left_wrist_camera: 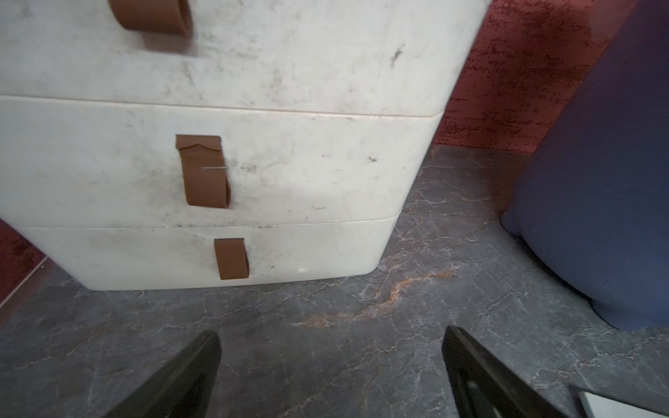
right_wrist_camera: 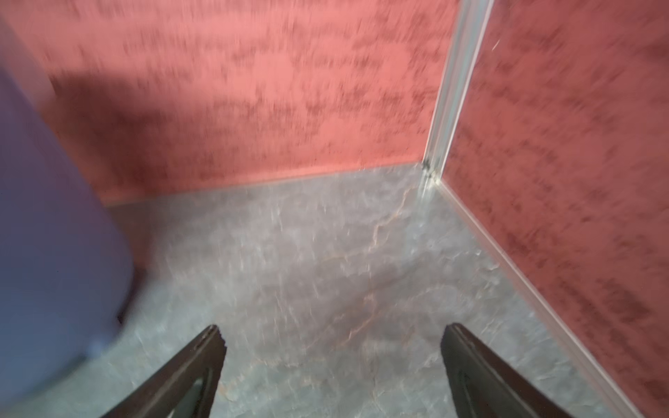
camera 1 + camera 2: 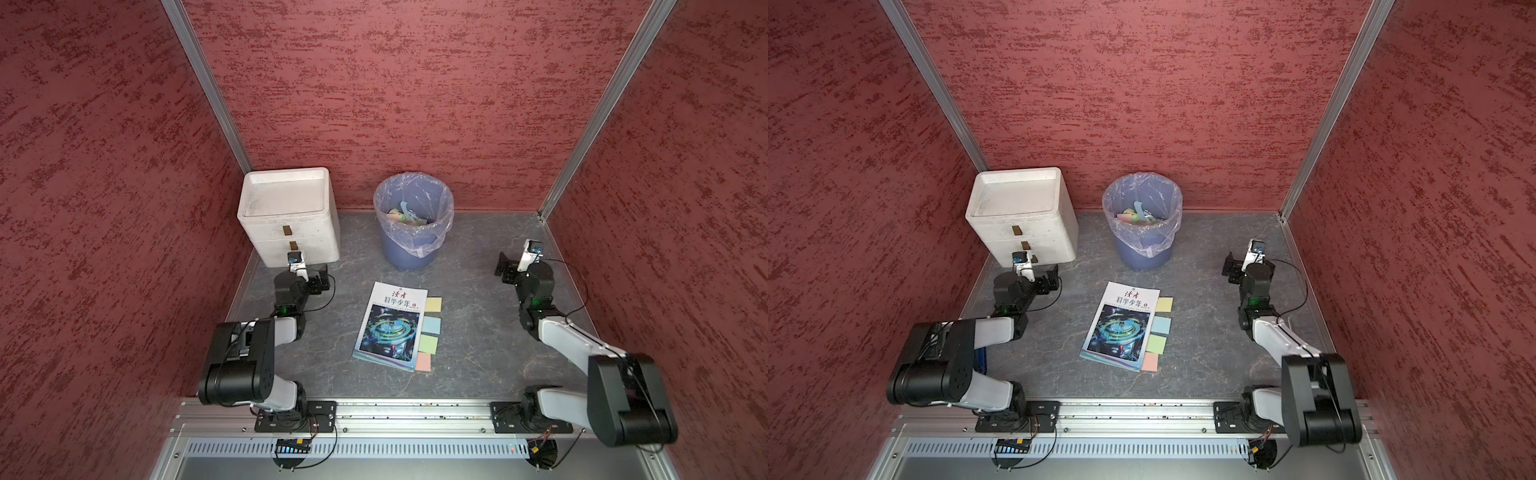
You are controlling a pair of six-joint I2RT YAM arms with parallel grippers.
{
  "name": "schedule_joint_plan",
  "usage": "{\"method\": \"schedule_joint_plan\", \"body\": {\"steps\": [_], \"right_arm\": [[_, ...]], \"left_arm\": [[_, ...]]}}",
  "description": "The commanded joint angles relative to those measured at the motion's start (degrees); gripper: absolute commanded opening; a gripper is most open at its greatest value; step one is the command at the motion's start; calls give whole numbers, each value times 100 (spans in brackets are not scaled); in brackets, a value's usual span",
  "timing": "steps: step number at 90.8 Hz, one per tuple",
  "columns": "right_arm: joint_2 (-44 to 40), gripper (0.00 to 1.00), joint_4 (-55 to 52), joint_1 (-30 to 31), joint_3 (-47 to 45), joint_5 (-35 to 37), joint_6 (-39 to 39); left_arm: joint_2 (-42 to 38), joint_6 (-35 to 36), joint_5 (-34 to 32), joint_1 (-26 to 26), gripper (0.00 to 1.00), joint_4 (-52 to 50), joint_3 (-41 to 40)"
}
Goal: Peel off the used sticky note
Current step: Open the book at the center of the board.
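Centre frame in a top view: magazine (image 3: 388,328), four sticky notes (image 3: 431,325) along its right edge. Left gripper (image 1: 331,336) and right gripper (image 2: 333,333) spread wide, empty.

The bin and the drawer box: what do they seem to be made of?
The bin looks like matte blue plastic, lined with a thin, crinkled clear bag. The drawer box seems dull, scuffed white plastic, its brown pulls perhaps leather or rubber.
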Motion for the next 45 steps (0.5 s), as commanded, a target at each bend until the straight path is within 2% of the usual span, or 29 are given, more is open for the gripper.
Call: {"method": "schedule_joint_plan", "body": {"steps": [1, 5, 9, 15, 20, 24, 35, 45], "right_arm": [[-713, 99, -1900, 16, 437, 488, 1343], [-873, 98, -2650, 6, 687, 680, 1915], [-1000, 98, -3472, -6, 1002, 542, 2054], [-1043, 98, -3989, -11, 1232, -56, 2009], [-1019, 98, -4105, 0, 1263, -978, 1986], [-964, 98, -4218, 62, 1276, -1430, 2125], [-910, 98, -4819, 646, 1335, -1399, 2558], [-977, 99, -5185, 1381, 1275, -1102, 2840]], "left_arm": [[-390, 205, 622, 238, 100, -2102, 904], [-469, 560, 962, 290, 100, -2881, 1258], [-593, 885, 1342, 364, 100, -3648, 1489], [-907, 1390, 1895, 441, 100, -4530, 1676], [-1163, 2008, 2314, 439, 100, -5411, 1843], [-1303, 2404, 2540, 384, 100, -6106, 2030], [-1223, 3321, 2511, -181, 100, -7908, 2599], [-920, 3668, 2261, -984, 100, -8702, 2894]]}}
